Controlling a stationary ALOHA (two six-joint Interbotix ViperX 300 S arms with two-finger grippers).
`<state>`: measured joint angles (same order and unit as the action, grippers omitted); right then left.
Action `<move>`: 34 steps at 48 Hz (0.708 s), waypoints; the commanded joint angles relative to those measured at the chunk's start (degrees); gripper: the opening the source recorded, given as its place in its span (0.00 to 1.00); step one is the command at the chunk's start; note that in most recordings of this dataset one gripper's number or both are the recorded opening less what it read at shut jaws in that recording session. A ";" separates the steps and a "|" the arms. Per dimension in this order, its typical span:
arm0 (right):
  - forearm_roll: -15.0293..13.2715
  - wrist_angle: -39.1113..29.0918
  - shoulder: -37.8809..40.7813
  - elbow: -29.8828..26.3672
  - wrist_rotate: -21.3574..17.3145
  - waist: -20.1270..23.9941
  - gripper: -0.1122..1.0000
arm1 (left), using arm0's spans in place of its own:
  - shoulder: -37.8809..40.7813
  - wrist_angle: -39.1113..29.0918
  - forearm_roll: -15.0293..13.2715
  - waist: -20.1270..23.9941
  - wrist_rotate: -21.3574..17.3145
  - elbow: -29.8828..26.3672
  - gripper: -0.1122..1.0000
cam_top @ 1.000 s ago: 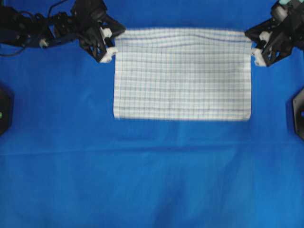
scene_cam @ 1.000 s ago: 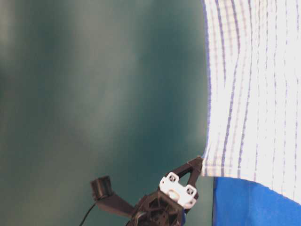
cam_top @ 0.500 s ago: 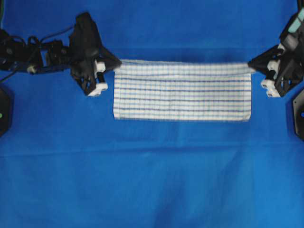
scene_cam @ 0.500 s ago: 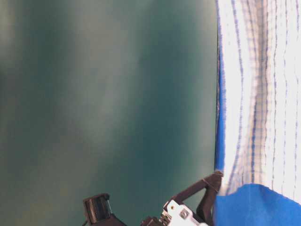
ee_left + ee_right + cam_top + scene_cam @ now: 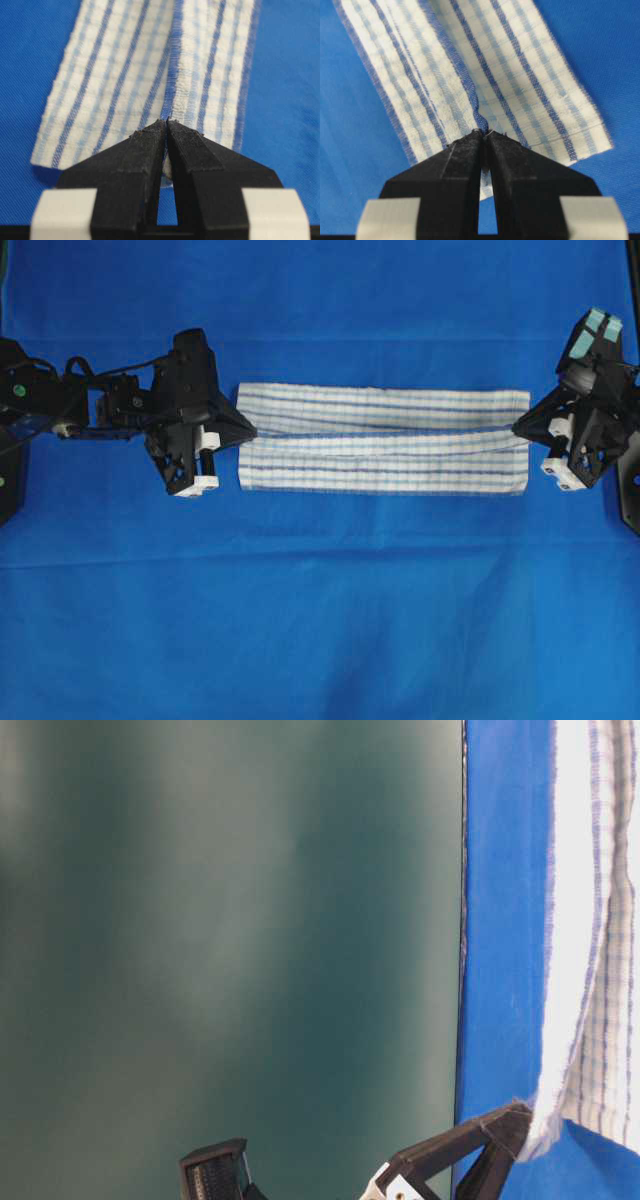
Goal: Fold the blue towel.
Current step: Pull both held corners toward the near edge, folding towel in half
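Observation:
The blue towel [image 5: 383,465], white with blue stripes, lies as a narrow doubled band across the middle of the overhead view. My left gripper [image 5: 250,432] is shut on the left end of its raised edge. My right gripper [image 5: 518,428] is shut on the right end of that edge. In the left wrist view the black tips of the left gripper [image 5: 166,122] pinch a blue hem of the towel [image 5: 115,85]. The right gripper [image 5: 484,132] pinches the same hem of the towel [image 5: 530,80]. At table level the towel [image 5: 590,920] hangs from a black finger [image 5: 470,1145].
A plain blue sheet [image 5: 320,620] covers the whole table. Black fixtures sit at the left edge [image 5: 6,480] and the right edge [image 5: 630,480]. The left arm [image 5: 60,405] stretches in from the left. A dark green wall [image 5: 220,940] fills the table-level view.
Both grippers have carried the towel's far edge toward the near side over the rest of the cloth. The towel has gone from a broad rectangle to a narrow band.

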<state>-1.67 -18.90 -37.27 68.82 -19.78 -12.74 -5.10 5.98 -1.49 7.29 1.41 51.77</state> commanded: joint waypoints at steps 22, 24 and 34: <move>1.49 0.09 2.99 -0.97 -0.18 2.64 0.16 | 0.35 0.62 -0.35 -0.53 0.18 -0.53 0.12; 1.49 0.18 2.99 -0.97 -0.18 2.64 0.16 | 0.44 0.70 -0.44 -0.53 0.18 -0.53 0.12; 1.41 0.35 2.90 -1.14 -0.18 2.64 0.56 | -0.18 0.35 -0.44 -0.53 0.18 -0.53 0.56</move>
<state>-0.35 -18.90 -34.28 68.82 -19.86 -10.28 -4.31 6.06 -1.85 6.94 1.58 51.77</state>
